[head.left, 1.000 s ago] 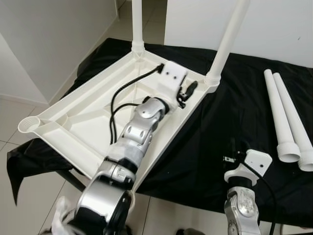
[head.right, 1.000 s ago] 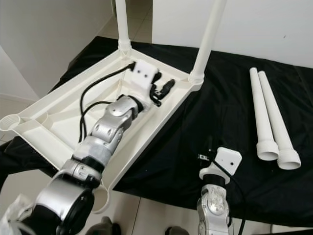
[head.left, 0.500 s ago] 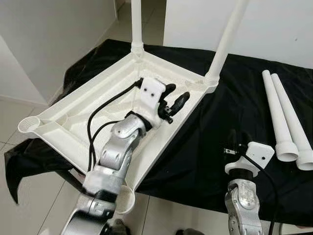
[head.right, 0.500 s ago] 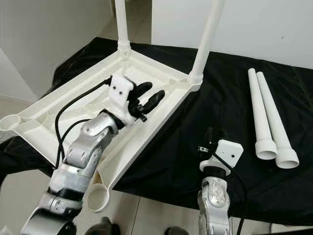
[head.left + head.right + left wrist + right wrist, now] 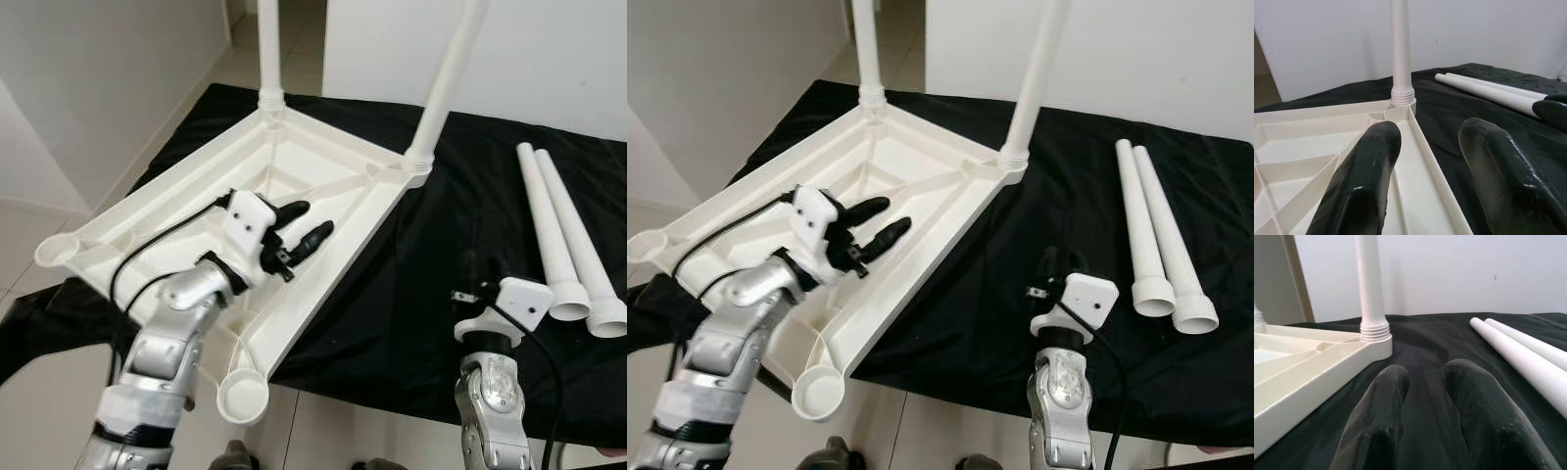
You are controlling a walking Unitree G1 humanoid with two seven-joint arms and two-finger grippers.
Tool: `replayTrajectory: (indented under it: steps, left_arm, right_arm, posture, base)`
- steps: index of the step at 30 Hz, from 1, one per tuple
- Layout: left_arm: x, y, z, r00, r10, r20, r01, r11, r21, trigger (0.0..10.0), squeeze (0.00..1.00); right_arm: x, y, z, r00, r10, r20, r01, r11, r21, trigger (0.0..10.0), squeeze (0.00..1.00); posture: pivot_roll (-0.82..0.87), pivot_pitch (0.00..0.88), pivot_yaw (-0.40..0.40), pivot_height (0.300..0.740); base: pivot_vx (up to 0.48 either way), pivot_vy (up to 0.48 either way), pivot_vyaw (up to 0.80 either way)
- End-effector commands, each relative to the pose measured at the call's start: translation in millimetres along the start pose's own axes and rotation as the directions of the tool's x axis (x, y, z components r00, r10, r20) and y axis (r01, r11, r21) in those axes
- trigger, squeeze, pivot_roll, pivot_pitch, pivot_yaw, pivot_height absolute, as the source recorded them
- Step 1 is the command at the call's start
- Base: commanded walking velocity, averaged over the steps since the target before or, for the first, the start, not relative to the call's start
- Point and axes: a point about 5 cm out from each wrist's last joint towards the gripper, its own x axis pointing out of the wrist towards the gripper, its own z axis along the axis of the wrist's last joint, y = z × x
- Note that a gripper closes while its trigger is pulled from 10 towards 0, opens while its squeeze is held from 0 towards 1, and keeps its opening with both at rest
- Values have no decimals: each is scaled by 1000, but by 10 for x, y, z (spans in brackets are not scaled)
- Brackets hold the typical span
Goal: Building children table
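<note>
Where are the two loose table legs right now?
The two loose legs lie side by side on the black cloth on the robot's right, beyond the right claw and apart from the upturned tabletop.

Left arm bent up and forward, left gripper [image 5: 302,223] raised with its 2 black fingers spread, nothing between them. Right arm upright lower down, right gripper [image 5: 1425,396] pointing forward, fingers slightly parted, holding nothing.

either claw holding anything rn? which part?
Nothing held. Left claw is open above the upturned tabletop, fingers bare. Right claw is open over the black cloth, also bare.
</note>
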Motion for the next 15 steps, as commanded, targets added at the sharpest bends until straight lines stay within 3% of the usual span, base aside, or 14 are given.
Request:
replayTrajectory:
  steps: [1,4,7,9,15]
  left_arm:
    - [-51,-8,67,995,-98,23,97,995,20,10000,0]
    - [-239,102,74,973,-224,-65,227,973,42,10000,0]
    - [-282,129,56,965,-242,-98,247,968,44,10000,0]
    - [-399,216,-18,943,-268,-199,285,957,61,10000,0]
    - [-515,330,-90,916,-271,-295,304,950,72,10000,0]
  right_arm:
    - [6,7,3,1000,-5,2,5,1000,4,10000,0]
    - [7,-9,3,1000,-6,1,6,1000,0,10000,0]
    - [1,-15,1,1000,-7,0,7,1000,-1,10000,0]
    - [-9,-15,-1,1000,-8,-2,8,1000,-5,10000,0]
    - [-8,-14,3,1000,-9,-1,9,1000,-7,10000,0]
  posture:
    - [72,4,-1,740]
    - [73,16,0,740]
    - [73,17,-1,740]
    - [70,21,0,740]
    - [68,21,2,740]
  base:
    - [0,0,0]
    - [0,0,0]
    - [0,0,0]
    - [0,0,0]
    - [0,0,0]
